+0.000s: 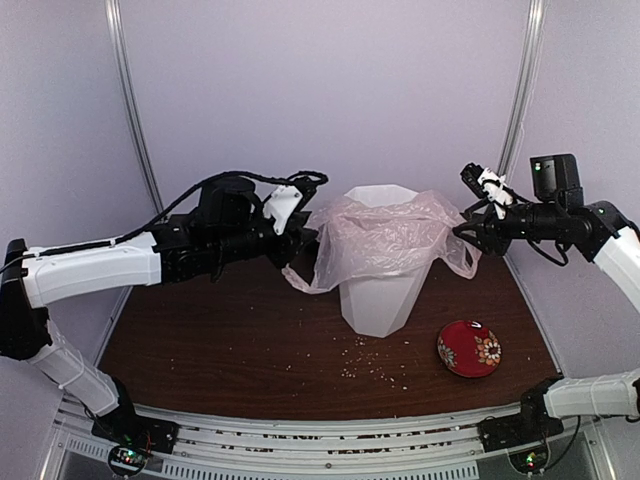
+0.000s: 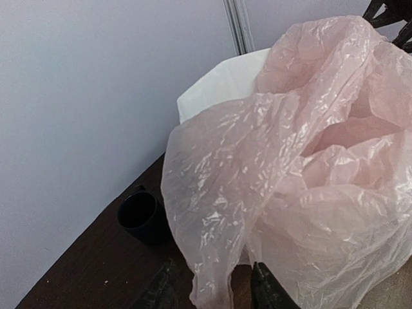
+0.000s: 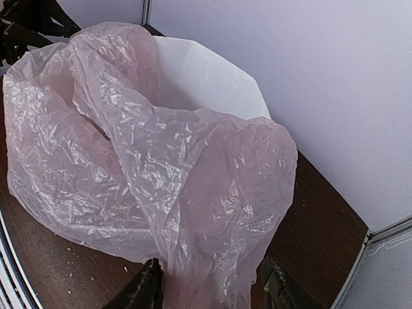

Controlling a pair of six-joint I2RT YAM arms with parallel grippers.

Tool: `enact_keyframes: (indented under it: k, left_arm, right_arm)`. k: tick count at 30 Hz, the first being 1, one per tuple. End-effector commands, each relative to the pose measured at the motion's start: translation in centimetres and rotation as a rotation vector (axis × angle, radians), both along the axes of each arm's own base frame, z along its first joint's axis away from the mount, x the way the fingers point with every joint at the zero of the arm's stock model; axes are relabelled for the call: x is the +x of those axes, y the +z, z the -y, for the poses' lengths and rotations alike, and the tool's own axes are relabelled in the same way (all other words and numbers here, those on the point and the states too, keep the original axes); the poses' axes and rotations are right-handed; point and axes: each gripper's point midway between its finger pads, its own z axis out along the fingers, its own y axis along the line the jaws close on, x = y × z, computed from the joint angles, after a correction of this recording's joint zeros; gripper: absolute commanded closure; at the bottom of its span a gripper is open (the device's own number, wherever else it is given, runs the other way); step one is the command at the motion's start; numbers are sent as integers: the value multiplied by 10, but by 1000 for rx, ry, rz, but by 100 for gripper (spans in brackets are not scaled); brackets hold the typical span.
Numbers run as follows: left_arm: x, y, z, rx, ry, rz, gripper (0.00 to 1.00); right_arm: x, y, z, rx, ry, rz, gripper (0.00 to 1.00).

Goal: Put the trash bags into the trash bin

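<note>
The pale pink trash bag [image 1: 385, 238] is draped over the mouth of the white faceted trash bin [image 1: 378, 300], which stands at the middle of the table. The bag's ends hang off the bin on both sides. My left gripper [image 1: 303, 243] is at the bag's left end. In the left wrist view its jaws stand apart [image 2: 212, 291] with a hanging fold of the bag [image 2: 212, 257] between them. My right gripper [image 1: 468, 232] is at the bag's right end, jaws wide apart [image 3: 212, 288] around a hanging fold [image 3: 212, 244]. The bin's rim [image 3: 206, 74] shows behind the bag.
A small dark blue cup [image 2: 138, 215] stands on the table behind the bin's left side, near the back wall. A red patterned dish [image 1: 469, 348] lies at the front right. Crumbs [image 1: 370, 368] are scattered in front of the bin. Walls close in behind and on both sides.
</note>
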Motion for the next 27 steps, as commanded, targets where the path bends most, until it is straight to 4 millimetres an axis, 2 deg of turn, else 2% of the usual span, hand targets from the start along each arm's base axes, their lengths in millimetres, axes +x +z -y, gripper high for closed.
enact_keyframes:
  k: [1,3,6,8,9,12,17,22,27]
  left_arm:
    - [22,-3,4,58,69,20,61]
    - [28,-3,9,66,74,24,67]
    - [32,5,13,52,79,37,84]
    - [35,13,12,37,96,64,100]
    - [38,16,10,34,112,79,100]
    - [52,24,3,25,152,101,100]
    - [85,25,-1,16,191,94,100]
    - [120,11,3,12,202,39,100]
    - [140,2,7,-70,153,-48,100]
  right_arm:
    - [15,3,6,-16,-59,18,47]
    - [19,5,6,-20,-65,21,52]
    - [28,11,11,-25,-107,42,71]
    - [34,21,14,-23,-138,69,84]
    - [36,27,16,-20,-151,83,90]
    - [45,42,17,-5,-180,120,99]
    - [73,45,19,-8,-242,140,100]
    - [107,30,16,-14,-286,102,100]
    - [134,14,20,-1,-325,47,100]
